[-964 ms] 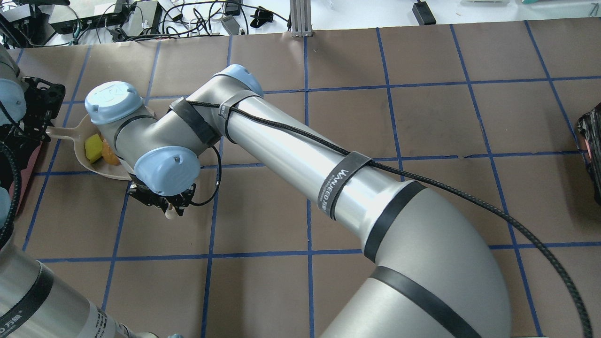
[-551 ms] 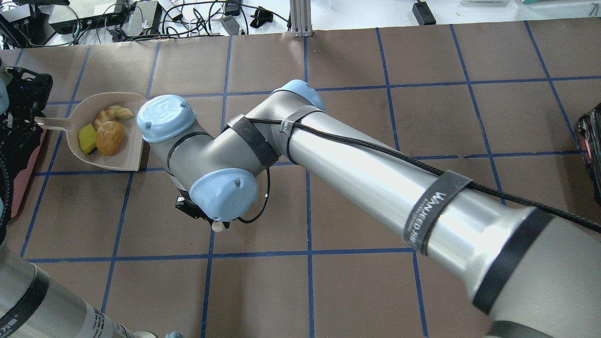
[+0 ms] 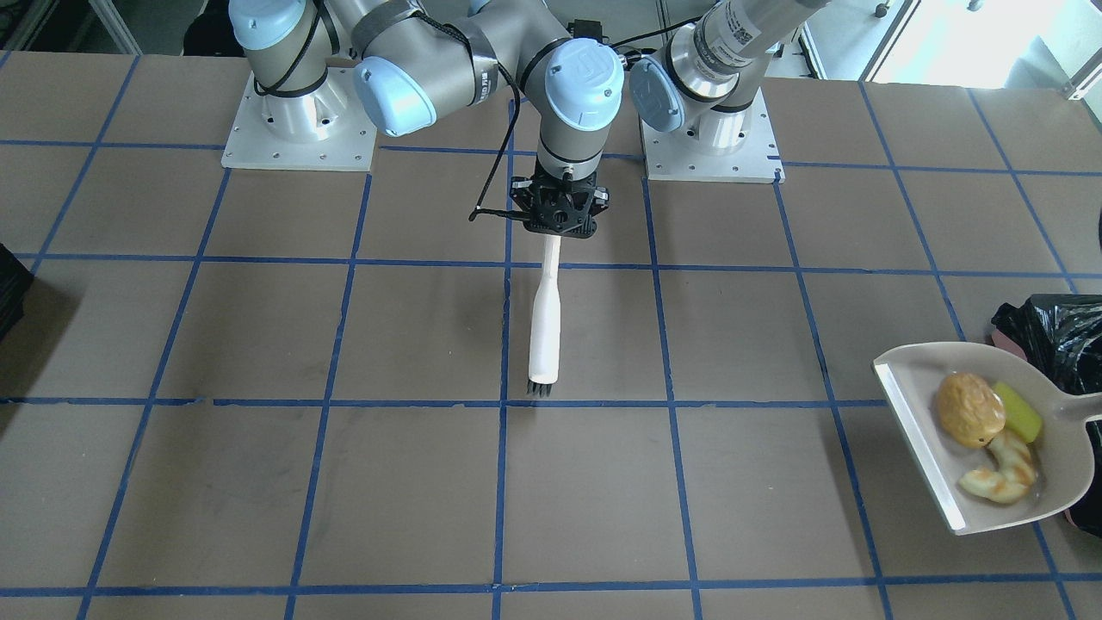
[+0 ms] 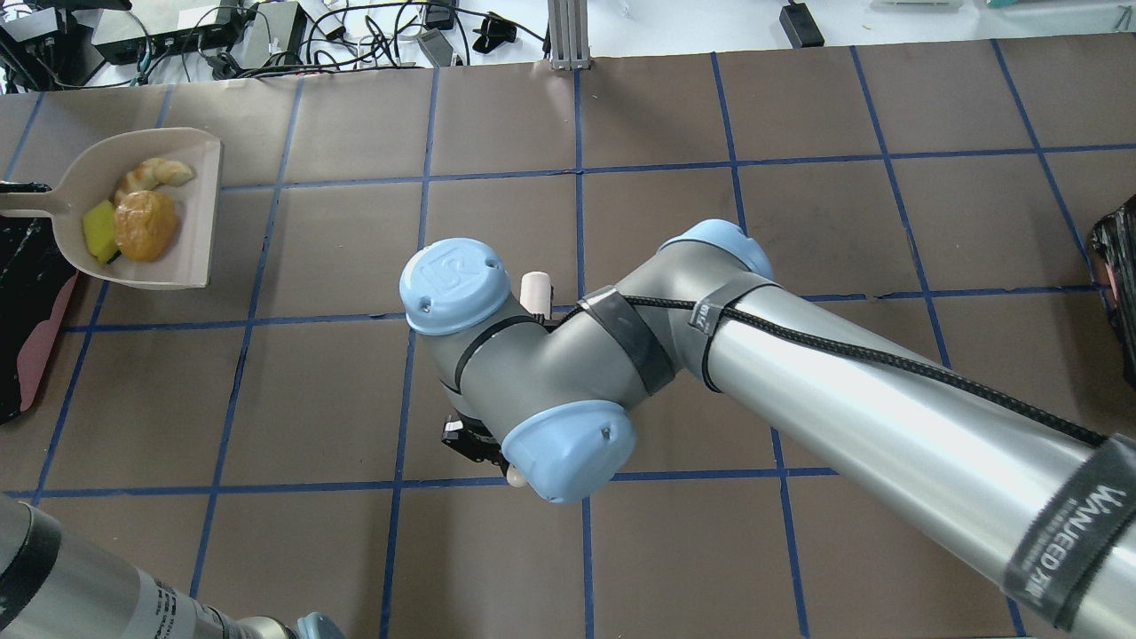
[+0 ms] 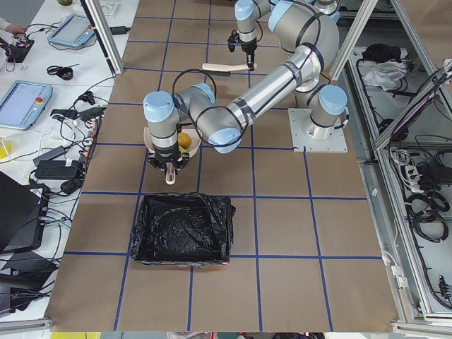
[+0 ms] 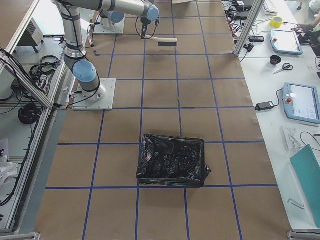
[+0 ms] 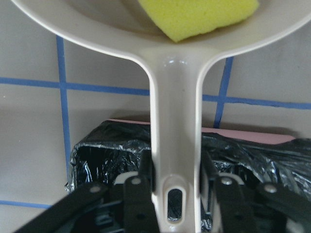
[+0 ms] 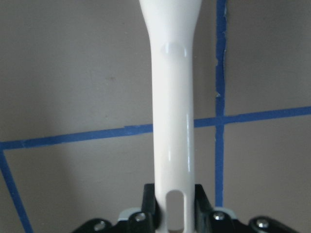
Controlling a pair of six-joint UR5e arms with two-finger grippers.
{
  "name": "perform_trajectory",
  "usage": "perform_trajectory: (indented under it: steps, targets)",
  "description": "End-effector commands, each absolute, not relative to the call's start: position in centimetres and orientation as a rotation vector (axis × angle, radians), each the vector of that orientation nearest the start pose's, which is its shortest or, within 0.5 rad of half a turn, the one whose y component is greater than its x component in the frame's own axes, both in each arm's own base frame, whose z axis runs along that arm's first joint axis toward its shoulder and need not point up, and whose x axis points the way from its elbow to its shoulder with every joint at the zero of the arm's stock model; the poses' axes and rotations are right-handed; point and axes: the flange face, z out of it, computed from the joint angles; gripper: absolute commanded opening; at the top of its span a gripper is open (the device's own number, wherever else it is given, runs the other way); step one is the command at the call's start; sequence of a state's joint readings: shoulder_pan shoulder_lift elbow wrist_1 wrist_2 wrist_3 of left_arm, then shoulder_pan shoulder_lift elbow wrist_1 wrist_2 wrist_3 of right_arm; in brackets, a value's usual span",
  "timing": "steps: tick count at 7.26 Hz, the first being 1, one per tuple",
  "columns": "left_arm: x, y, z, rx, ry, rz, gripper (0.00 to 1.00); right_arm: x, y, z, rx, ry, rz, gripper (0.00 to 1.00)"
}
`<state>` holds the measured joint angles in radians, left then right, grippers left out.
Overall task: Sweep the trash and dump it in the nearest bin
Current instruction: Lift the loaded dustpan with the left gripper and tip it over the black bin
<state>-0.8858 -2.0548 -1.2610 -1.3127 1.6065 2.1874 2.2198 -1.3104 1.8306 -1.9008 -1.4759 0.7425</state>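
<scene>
You have the sweeping done, as far as these views show. All three pieces of trash sit in the dustpan (image 4: 201,226), and I see none loose on the tabletop (image 4: 799,115).

The dumping is what is left. The left gripper (image 7: 176,171) has its fingers (image 7: 145,170) clenched on the dustpan's handle. That handle end hangs over the bin (image 5: 182,229), at its near rim. The scoop itself is just beside the bin, over bare tabletop and about level, so nothing has gone in yet. My judgement is that you need to carry the scoop over the bin's opening and tip it.

The right gripper (image 8: 175,200) is grasping the brush (image 3: 546,323) by the end of its white handle. It holds the brush well apart from the bin, out of the way.

The trash looks like this:
- **The bread roll (image 4: 145,226):** brown and oval, with a wrinkled crust.
- **The croissant (image 4: 156,173):** tan and curved, touching the roll.
- **The sponge block (image 4: 99,232):** yellow and porous, against the roll on the side nearest the bin.

The bin is lined with a crinkly, glossy black bag, with pink showing at its side.
</scene>
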Motion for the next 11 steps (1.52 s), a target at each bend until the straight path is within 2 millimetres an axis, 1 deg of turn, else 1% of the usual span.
perform_trajectory:
  steps: [1,2,3,4,5,6,7,8,9,10,11]
  targets:
    - [38.6,-60.6,42.3,2.154,2.189,0.010,0.00,40.8,-32.2,24.9,0.217,3.182,0.345,0.00]
    - [41.1,-59.3,42.6,2.122,2.240,-0.041,0.00,40.2,-32.7,25.2,0.265,3.175,0.340,0.00]
    - [43.3,-58.0,42.9,2.074,2.270,-0.066,0.00,40.2,-32.6,25.2,0.313,3.164,0.355,0.00]
    - [45.8,-57.1,44.5,2.024,2.266,-0.055,0.00,40.2,-32.5,25.2,0.341,3.162,0.366,0.00]
    - [48.4,-56.8,45.5,2.016,2.226,-0.040,0.00,40.2,-32.5,25.1,0.342,3.162,0.372,0.00]
    - [50.6,-56.5,45.6,2.005,2.227,-0.033,0.00,40.1,-32.4,24.9,0.333,3.166,0.380,0.00]
    - [53.6,-55.2,44.4,1.977,2.276,-0.031,0.00,39.6,-32.3,24.2,0.334,3.162,0.387,0.00]
    - [55.4,-54.7,45.0,1.975,2.239,-0.021,0.00,39.2,-32.5,24.0,0.332,3.159,0.396,0.00]
    - [56.3,-54.7,46.4,1.949,2.217,0.005,0.00,39.3,-32.6,24.0,0.329,3.141,0.414,0.00]
    - [57.9,-54.6,45.2,1.939,2.223,0.039,0.00,39.7,-33.0,24.1,0.323,3.109,0.372,0.00]
    - [59.9,-54.0,43.8,1.919,2.217,0.047,0.00,39.7,-33.0,24.0,0.322,3.107,0.368,0.00]
